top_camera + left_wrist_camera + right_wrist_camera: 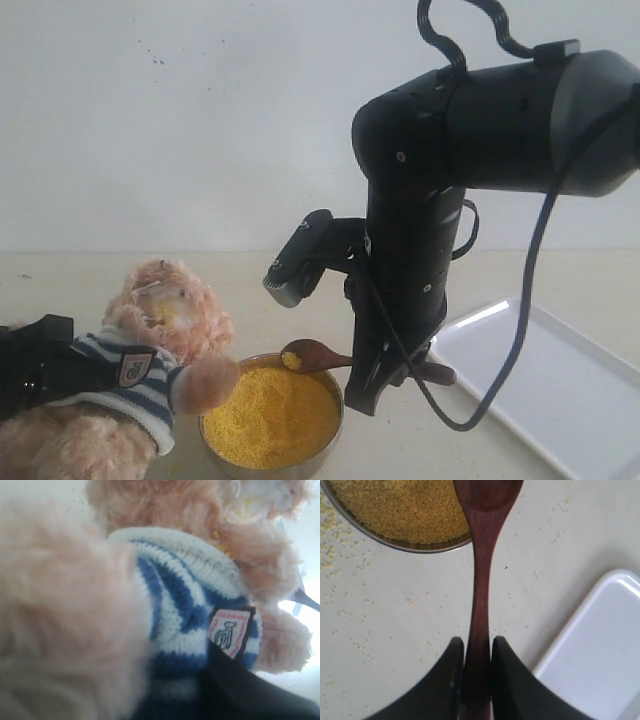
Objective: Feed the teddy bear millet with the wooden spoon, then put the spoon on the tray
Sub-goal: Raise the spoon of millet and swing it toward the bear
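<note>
The teddy bear leans at the left, its paw over the rim of the metal bowl, which is filled with millet. My left gripper is shut on the bear's striped body. In the left wrist view a black finger presses the shirt under the badge. My right gripper is shut on the handle of the wooden spoon. The spoon is held level over the bowl's far rim, carrying a little millet in its oval bowl. The white tray lies to the right.
Loose millet grains are scattered on the beige table around the bowl. The tray's corner lies close beside my right gripper. The right arm and its cable stand between the bowl and the tray.
</note>
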You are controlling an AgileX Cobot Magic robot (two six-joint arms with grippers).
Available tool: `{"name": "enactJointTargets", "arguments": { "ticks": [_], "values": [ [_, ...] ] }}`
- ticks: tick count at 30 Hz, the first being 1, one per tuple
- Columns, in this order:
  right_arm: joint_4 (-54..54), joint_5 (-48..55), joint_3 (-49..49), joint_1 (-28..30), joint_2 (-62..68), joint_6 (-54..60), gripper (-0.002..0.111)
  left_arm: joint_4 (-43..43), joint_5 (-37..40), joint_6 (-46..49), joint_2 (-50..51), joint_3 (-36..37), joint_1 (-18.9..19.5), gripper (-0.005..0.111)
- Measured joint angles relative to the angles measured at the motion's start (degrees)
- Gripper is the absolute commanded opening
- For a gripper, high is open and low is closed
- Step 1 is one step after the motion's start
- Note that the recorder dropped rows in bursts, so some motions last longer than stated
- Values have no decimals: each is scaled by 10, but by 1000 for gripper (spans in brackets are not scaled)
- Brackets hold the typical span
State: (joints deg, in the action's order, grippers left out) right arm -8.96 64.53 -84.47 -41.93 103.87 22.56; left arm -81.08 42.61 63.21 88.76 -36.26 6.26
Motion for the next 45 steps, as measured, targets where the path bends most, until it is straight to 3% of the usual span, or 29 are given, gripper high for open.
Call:
{"name": "enactJointTargets", "arguments": {
  "ticks": [19,29,45],
  "values": [
    [-6,-58,0,1,-29,-4,0,-28,0,9,0,0,0,4],
    [-5,7,-46,1,-40,7,0,-28,11,10,0,0,0,4],
    [155,52,-177,1,-38,39,0,4,42,11,0,0,0,4]
  ]
}}
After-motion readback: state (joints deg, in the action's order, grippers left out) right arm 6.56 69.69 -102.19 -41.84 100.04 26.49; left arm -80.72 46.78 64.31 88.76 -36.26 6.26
